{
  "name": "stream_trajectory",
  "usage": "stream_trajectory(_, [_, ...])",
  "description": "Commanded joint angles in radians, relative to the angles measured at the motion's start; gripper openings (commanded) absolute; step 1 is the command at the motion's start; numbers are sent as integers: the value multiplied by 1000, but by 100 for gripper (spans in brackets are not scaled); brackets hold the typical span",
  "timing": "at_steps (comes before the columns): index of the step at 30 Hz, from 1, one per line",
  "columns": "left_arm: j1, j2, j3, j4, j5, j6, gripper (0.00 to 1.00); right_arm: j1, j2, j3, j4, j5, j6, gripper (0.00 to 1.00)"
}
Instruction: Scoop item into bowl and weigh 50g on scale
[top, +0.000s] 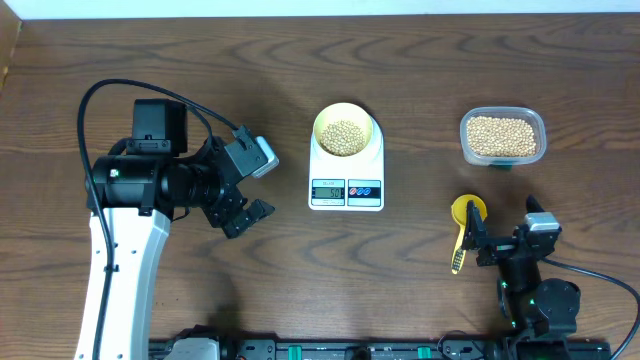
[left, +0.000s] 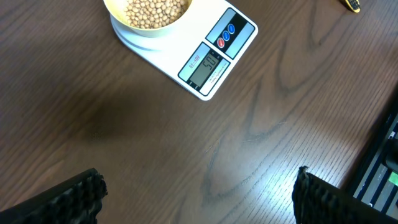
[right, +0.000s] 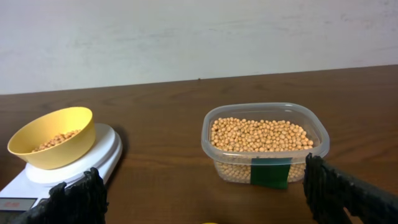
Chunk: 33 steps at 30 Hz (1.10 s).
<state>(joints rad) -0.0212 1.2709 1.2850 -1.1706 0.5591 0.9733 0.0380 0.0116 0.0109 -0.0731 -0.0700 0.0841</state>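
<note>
Bowl (top: 346, 118) with beans (top: 346, 137) sits on scale (top: 346, 200), at its 12 o'clock end. Left gripper (top: 258, 185), at scale's 9 o'clock, and right gripper (top: 478, 242), at 4 o'clock, are both released and empty. Risk: an arm nudging the scale upsets the reading.

left arm (top: 118, 262): white link, black joints, black cable (top: 82, 130) looped alongside; right arm (top: 537, 292) all black, thin cable; finger pads (left: 74, 198) black, ribbed
</note>
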Motion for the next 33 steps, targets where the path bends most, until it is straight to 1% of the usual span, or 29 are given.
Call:
stream_trajectory(1, [5,3,5,-3,8,10,98,5,-6,-6,-4,11,-26,99])
stream_trajectory(16, [5,3,5,-3,8,10,98,-7,-6,-6,-4,12,-27,99])
stream_trajectory(21, [5,3,5,-3,8,10,98,-3,-6,-6,-4,12,-65,99])
stream_trajectory(33, [5,3,5,-3,8,10,98,-3,-6,-6,-4,11,-56,99])
